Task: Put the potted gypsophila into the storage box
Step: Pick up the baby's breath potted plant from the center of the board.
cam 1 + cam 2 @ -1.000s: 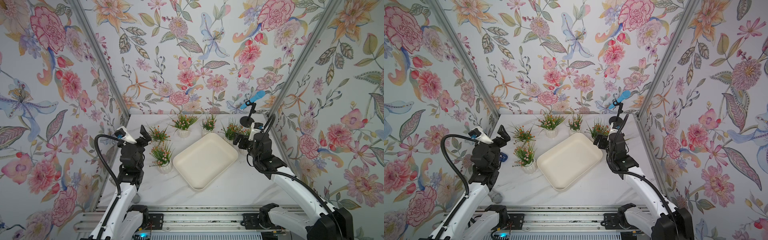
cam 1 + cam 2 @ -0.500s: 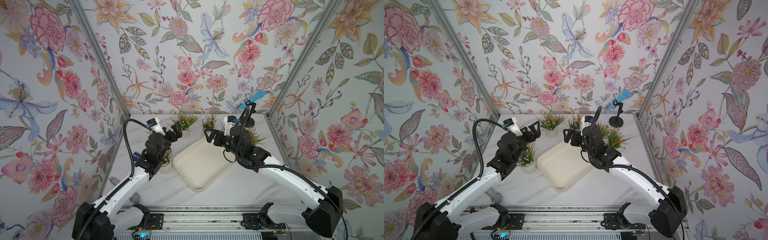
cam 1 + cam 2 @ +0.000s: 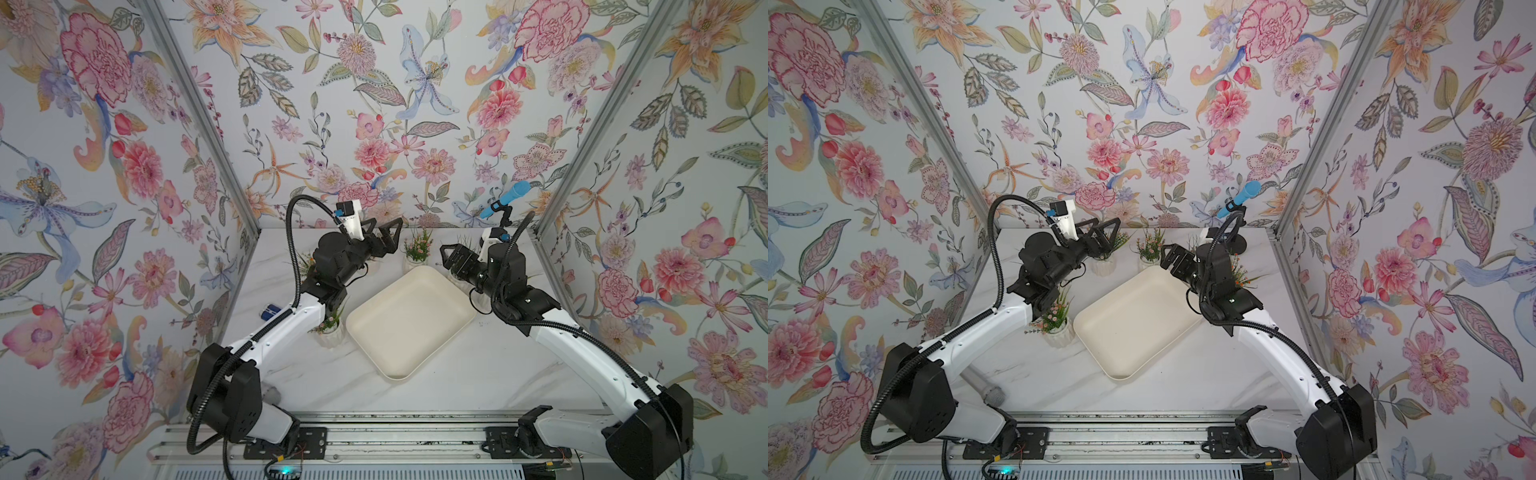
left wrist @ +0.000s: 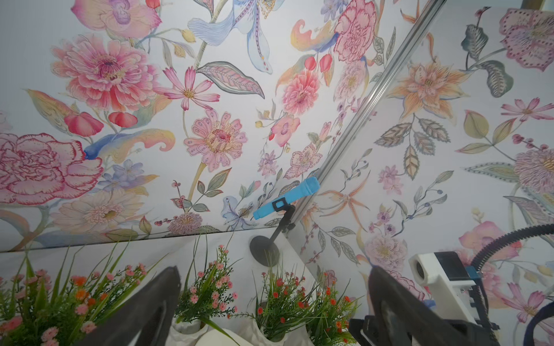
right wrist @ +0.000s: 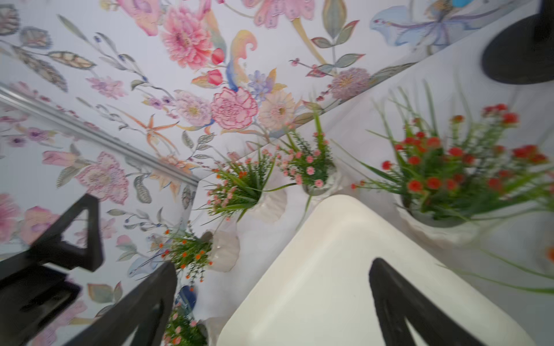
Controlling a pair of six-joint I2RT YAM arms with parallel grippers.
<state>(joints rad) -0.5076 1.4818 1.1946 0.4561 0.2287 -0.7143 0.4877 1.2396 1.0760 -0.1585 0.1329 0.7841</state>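
Observation:
The cream storage box (image 3: pixel 409 322) (image 3: pixel 1133 324) (image 5: pixel 329 269) lies slantwise mid-table with nothing in it. Potted gypsophila stand around it: a pink one (image 3: pixel 417 249) (image 3: pixel 1148 249) at the back, one (image 3: pixel 330 328) (image 3: pixel 1054 318) by the box's left edge under my left arm, a red one (image 3: pixel 1239 272) (image 5: pixel 449 167) behind my right wrist. My left gripper (image 3: pixel 386 237) (image 3: pixel 1106 237) (image 4: pixel 274 269) hovers open and holds nothing, above the back pots left of the pink one. My right gripper (image 3: pixel 451 255) (image 3: pixel 1171 257) (image 5: pixel 274 263) is open with nothing in it over the box's far corner.
A blue microphone (image 3: pixel 505 199) (image 3: pixel 1241 197) (image 4: pixel 284 197) on a black stand occupies the back right corner. A grey microphone (image 3: pixel 988 390) lies near the front left. A small blue object (image 3: pixel 270 309) sits by the left wall. Floral walls close in three sides.
Both arms have reached from the table's sides toward the back middle. The left gripper went right and back over the pots; the right went left to the box's far corner. Both stayed open.

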